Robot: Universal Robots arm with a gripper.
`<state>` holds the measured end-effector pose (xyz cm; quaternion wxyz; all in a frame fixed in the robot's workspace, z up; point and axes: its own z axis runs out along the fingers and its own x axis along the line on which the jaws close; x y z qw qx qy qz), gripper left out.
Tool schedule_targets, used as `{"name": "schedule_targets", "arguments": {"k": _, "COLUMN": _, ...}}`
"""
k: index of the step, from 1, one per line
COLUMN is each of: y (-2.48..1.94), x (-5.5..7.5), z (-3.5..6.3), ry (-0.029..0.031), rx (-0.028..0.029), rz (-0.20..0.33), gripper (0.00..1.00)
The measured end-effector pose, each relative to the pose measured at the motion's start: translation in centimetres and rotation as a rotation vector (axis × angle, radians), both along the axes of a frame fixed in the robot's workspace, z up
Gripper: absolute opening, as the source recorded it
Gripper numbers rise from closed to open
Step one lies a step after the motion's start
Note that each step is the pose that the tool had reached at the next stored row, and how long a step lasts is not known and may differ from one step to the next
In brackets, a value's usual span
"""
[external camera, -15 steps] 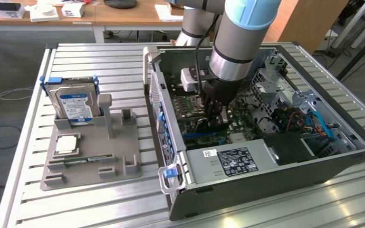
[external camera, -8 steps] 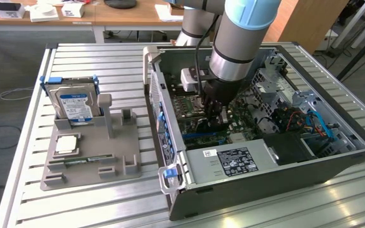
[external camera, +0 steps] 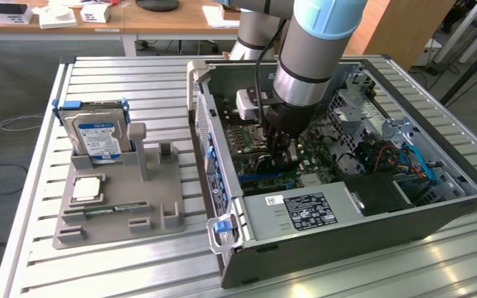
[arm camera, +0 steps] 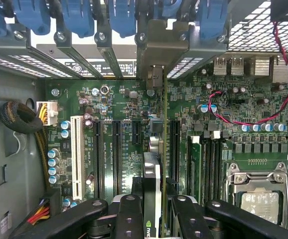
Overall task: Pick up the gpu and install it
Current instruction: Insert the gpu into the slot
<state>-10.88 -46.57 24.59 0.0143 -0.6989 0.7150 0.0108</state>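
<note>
1. The arm reaches down into the open PC case [external camera: 338,211] on the bench's [external camera: 139,273] side at the exterior view's right.
2. The gripper [arm camera: 156,205] is clamped on the gpu [arm camera: 151,167], held edge-on between both fingers.
3. The card sits over the motherboard [arm camera: 124,112] slots. I can't tell if it's seated.
4. The hard drive [external camera: 97,136] stands in the grey holder [external camera: 122,205] near the bench's edge at the exterior view's left.
</note>
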Motion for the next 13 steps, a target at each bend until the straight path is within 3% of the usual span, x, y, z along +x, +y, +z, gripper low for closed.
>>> {"name": "schedule_targets", "arguments": {"k": 13, "y": 0.00, "x": 0.01, "z": 0.29, "ry": -0.0004, "rx": 0.0004, "rz": 0.000, "gripper": 0.27}}
